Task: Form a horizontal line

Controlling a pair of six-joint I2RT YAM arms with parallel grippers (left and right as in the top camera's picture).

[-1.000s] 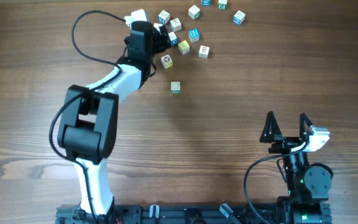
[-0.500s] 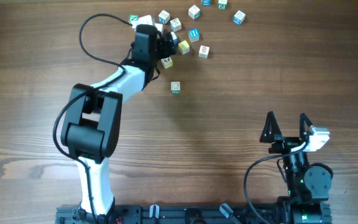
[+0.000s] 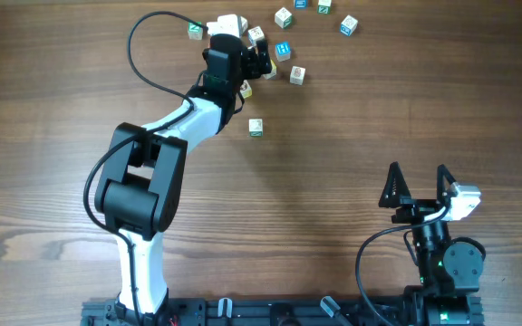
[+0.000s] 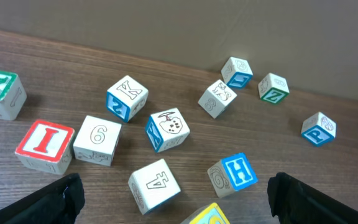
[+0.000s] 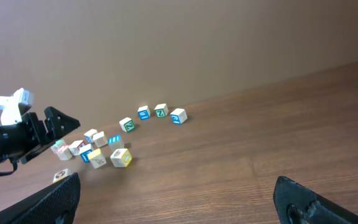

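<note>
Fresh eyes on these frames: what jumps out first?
The left end effector, open, is stretched far across the table, in among the scattered letter cubes at the far edge. One lone cube lies apart from them, nearer the middle. The right end effector sits by the near edge, open, holding nothing.

Scattered cubes (image 4: 168,129) crowd ahead of the left claw (image 3: 263,62); open table (image 3: 333,163) surrounds the right claw (image 3: 418,181)
</note>
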